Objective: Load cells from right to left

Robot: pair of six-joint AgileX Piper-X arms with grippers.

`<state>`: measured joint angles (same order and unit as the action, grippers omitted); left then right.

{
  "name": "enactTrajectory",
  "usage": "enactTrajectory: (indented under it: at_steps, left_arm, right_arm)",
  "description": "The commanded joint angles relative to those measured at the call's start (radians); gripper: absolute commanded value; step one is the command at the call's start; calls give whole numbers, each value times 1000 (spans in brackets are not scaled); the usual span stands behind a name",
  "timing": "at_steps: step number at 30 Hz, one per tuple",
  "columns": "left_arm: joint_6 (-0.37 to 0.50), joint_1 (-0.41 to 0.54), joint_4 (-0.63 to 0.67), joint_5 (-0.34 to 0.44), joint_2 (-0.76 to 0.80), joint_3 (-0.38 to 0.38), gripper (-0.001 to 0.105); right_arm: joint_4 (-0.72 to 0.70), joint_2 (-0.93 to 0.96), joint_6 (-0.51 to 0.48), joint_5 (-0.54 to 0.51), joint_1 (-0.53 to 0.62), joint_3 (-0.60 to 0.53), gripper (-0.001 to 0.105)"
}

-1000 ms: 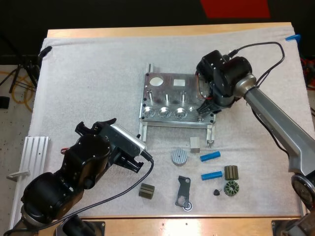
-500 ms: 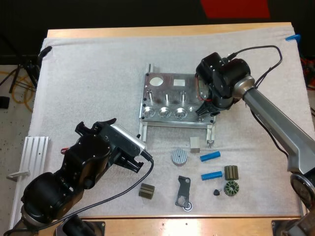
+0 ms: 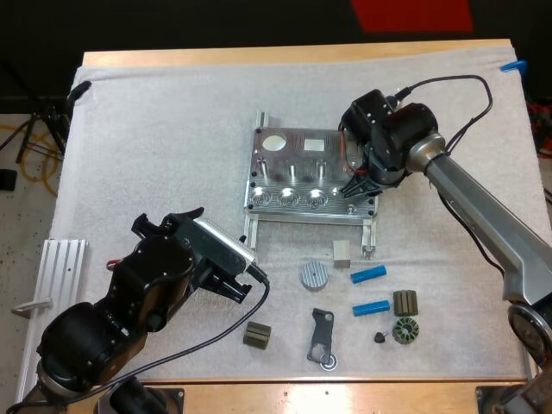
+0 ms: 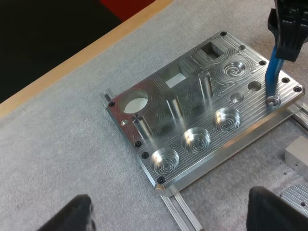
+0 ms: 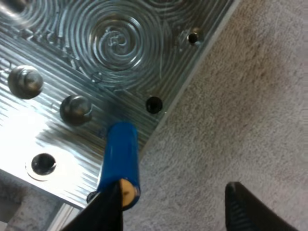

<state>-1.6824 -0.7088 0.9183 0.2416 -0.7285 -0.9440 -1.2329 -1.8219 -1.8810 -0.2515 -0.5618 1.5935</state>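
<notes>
Underneath: white mat (image 3: 172, 129). Mid-mat, toward the far side: metal fixture (image 3: 302, 172). My left gripper (image 3: 231, 283) hangs near and left of it, jaws spread wide and empty, the fixture ahead beyond the fingers (image 4: 72, 214). My right gripper (image 3: 358, 188) sits at the fixture's near right corner, jaws spread. A blue cell (image 5: 119, 159) stands there, lower end at the plate, clear of the corner hole. It rests against one finger (image 5: 108, 209), the other well clear. Two more blue cells (image 3: 369, 274) lie on the mat nearer than the fixture, small dark parts (image 3: 405, 303) just beside them.
</notes>
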Motion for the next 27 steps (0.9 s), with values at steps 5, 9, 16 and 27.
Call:
enactTrajectory:
  at_steps: [5, 9, 16, 27]
  left_arm:
    - [-11, -1, -5, 16, 4, -6, 65]
    - [-11, -1, -5, 16, 4, -6, 65]
    - [-11, -1, -5, 16, 4, -6, 65]
    - [-11, -1, -5, 16, 4, -6, 65]
  right_arm:
    - [4, 1, -27, -21, -1, 0, 47]
    - [40, 1, -29, -21, -1, 0, 47]
    - [69, 1, -34, -21, -1, 0, 47]
    - [29, 52, -53, -110, -1, 0, 47]
